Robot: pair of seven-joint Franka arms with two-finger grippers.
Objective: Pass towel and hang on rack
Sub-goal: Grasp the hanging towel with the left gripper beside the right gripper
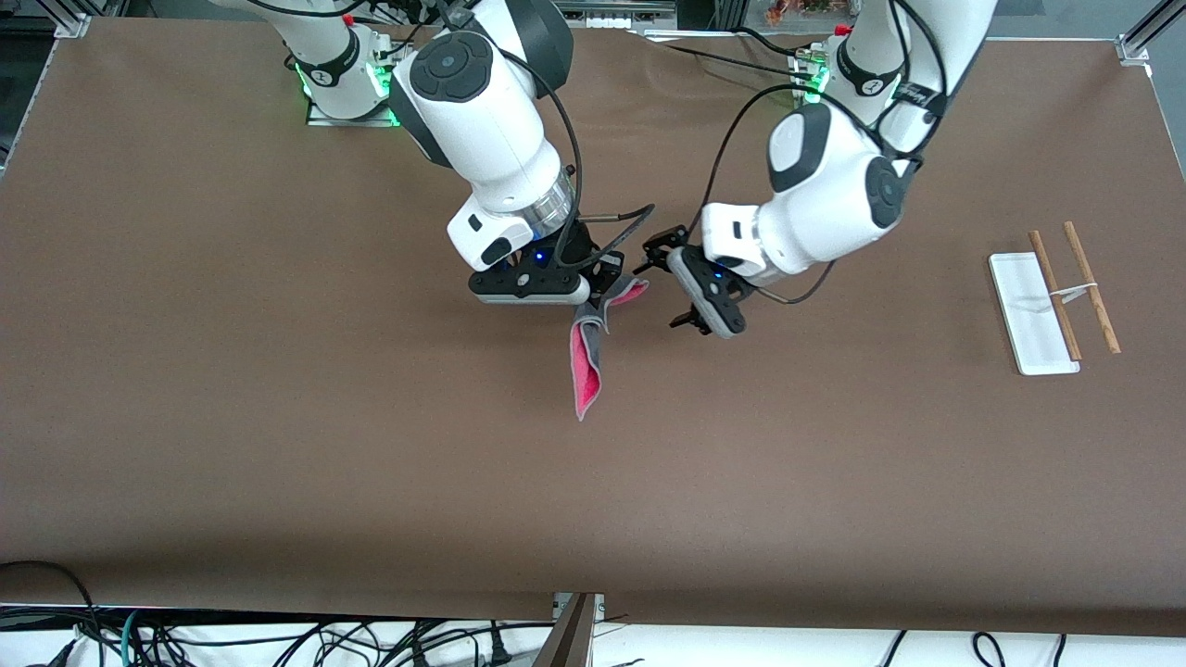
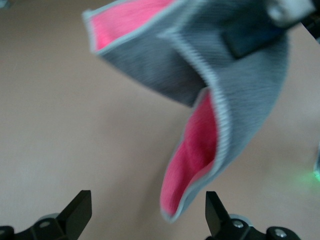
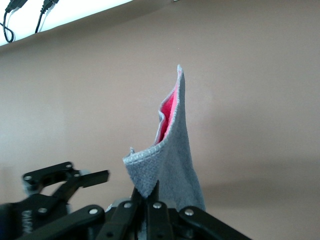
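The step in hand is the pass. The right gripper (image 1: 607, 278) is clamped on one edge of the towel (image 1: 589, 357) and holds it up over the middle of the table (image 1: 278, 417); the cloth hangs free below the fingers, grey outside, pink showing in the folds, and appears clear of the table surface. The left gripper (image 1: 669, 283) sits just beside the towel, turned sideways toward it, with its jaws spread wide and nothing between them. In the left wrist view the towel (image 2: 220, 95) lies ahead of the two fingertips (image 2: 77, 210), not yet between them. In the right wrist view the towel (image 3: 170, 150) rises from the shut fingers, and the left gripper (image 3: 65, 182) shows close by. The rack (image 1: 1042, 310) stands well apart, toward the left arm's end of the table, its two rods (image 1: 1075, 287) bare. The next move likely calls for the left gripper to advance until a free edge of cloth lies between its jaws, then close. The right gripper should let go only after that grip is firm. The carry to the rack and the drape over the rods remain to be done
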